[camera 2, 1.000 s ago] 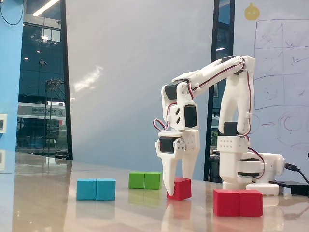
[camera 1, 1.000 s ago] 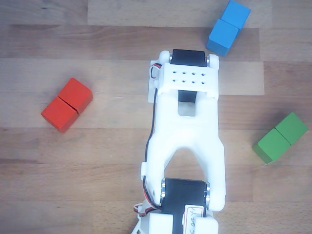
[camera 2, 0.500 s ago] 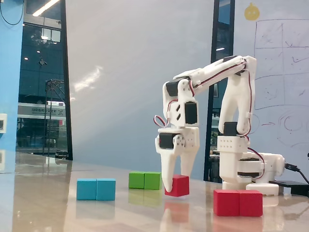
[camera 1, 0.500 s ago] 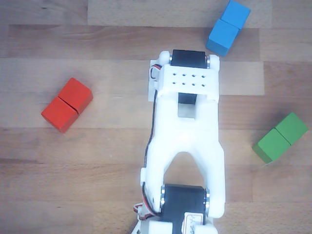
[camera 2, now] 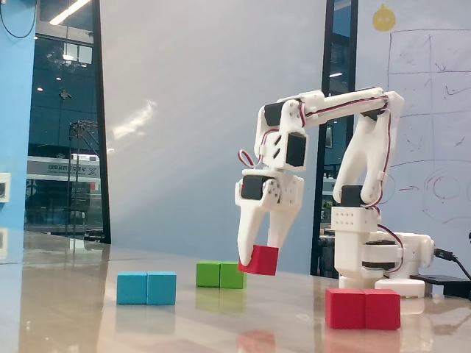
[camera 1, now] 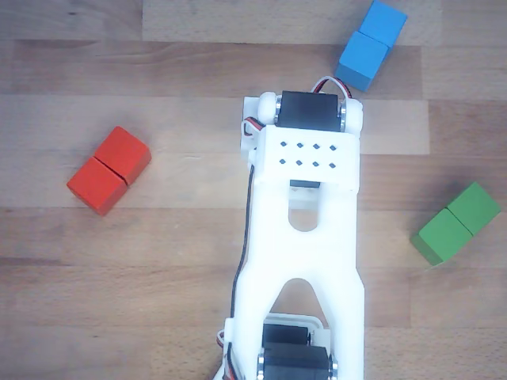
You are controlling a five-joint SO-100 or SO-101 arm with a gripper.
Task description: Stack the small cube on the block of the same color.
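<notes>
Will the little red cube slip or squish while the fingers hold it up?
Probably no squishing: the small red cube keeps crisp, straight edges between the fingers, so it looks stiff. It likely weighs little, since the slim gripper holds it clear of the table. It hangs slightly tilted, so its smooth faces might slip a bit.

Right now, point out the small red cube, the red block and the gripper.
small red cube (camera 2: 260,260), fixed view, front face.
red block (camera 1: 108,170), other view, top, at the seam.
gripper (camera 2: 259,254), fixed view, between the fingertips, shut on the cube.
</notes>
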